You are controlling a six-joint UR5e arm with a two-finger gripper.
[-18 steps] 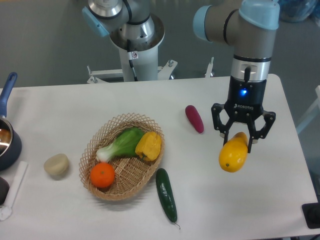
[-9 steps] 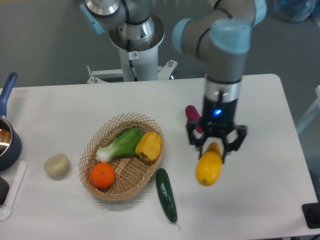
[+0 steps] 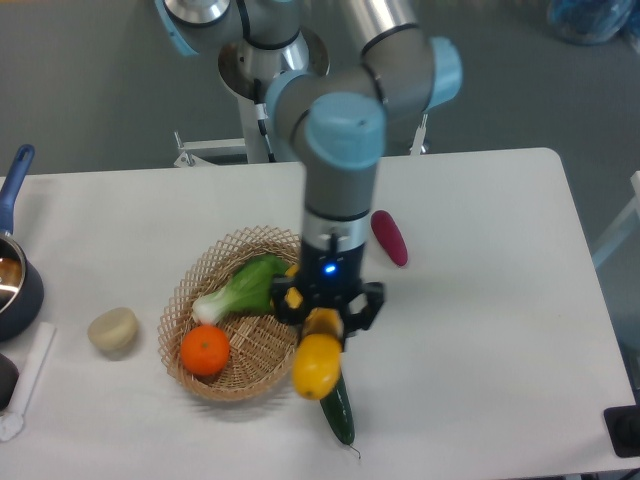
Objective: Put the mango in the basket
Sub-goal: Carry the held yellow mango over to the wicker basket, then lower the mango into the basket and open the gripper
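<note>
The black 2-finger gripper (image 3: 325, 318) has its jaws clamped on the smooth, elongated yellow mango (image 3: 317, 362) beside the oval woven tan wicker basket (image 3: 190, 295).

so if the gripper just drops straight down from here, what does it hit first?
Probably the cucumber: the mango held in the gripper hangs over its upper end, right beside the basket rim. Depth is unclear from this single view, so it might clip the rim instead.

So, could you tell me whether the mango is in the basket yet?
Not yet. The mango hangs in the gripper, shut on it, by the basket's right rim and over the cucumber.
</note>
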